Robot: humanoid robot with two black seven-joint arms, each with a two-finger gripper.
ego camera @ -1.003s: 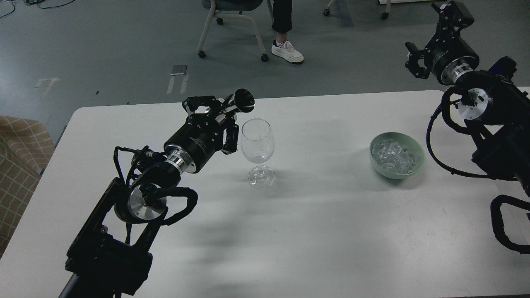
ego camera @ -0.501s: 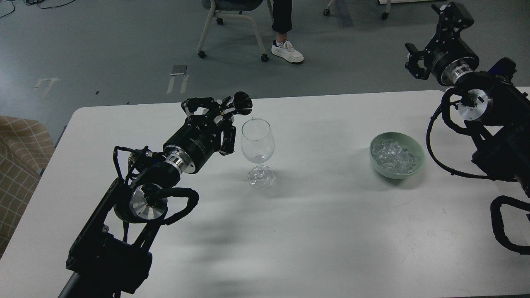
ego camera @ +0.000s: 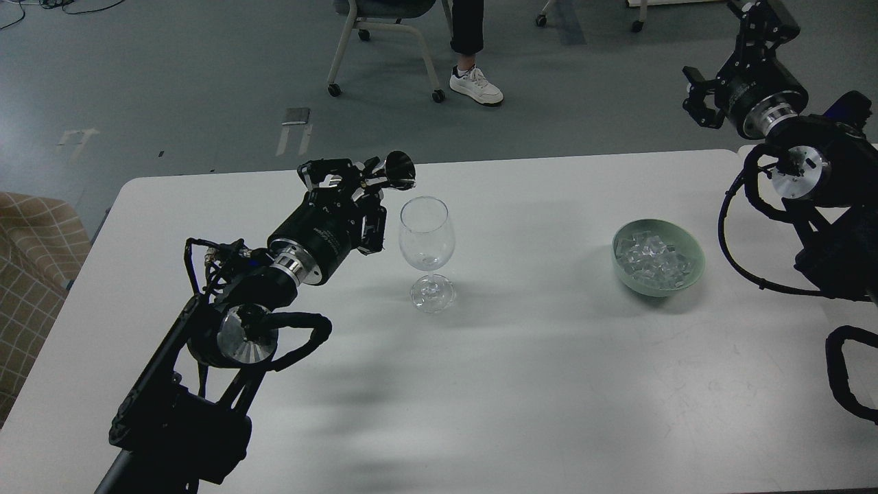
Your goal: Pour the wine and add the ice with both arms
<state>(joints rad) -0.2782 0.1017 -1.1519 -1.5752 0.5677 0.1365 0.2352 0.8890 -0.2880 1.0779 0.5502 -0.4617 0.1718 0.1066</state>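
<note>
A clear wine glass (ego camera: 426, 233) stands upright on the white table (ego camera: 535, 384). My left gripper (ego camera: 362, 181) is just left of the glass rim, shut on a small dark metal cup (ego camera: 400, 170). The cup lies tilted with its mouth toward the glass, beside and slightly above the rim. Ice (ego camera: 651, 258) fills a pale green bowl (ego camera: 694, 269) to the right. My right gripper (ego camera: 732, 60) is raised beyond the table's far right corner, seen from behind.
A chair (ego camera: 384, 27) and a seated person's leg and white shoe (ego camera: 476, 85) are on the floor beyond the table. A checkered tan seat (ego camera: 31, 247) sits off the left edge. My right arm's cables (ego camera: 737, 261) loop over the table's right side.
My left gripper has drawn the cup slightly left and back from over the glass rim. My right arm has shifted a little up and to the right.
</note>
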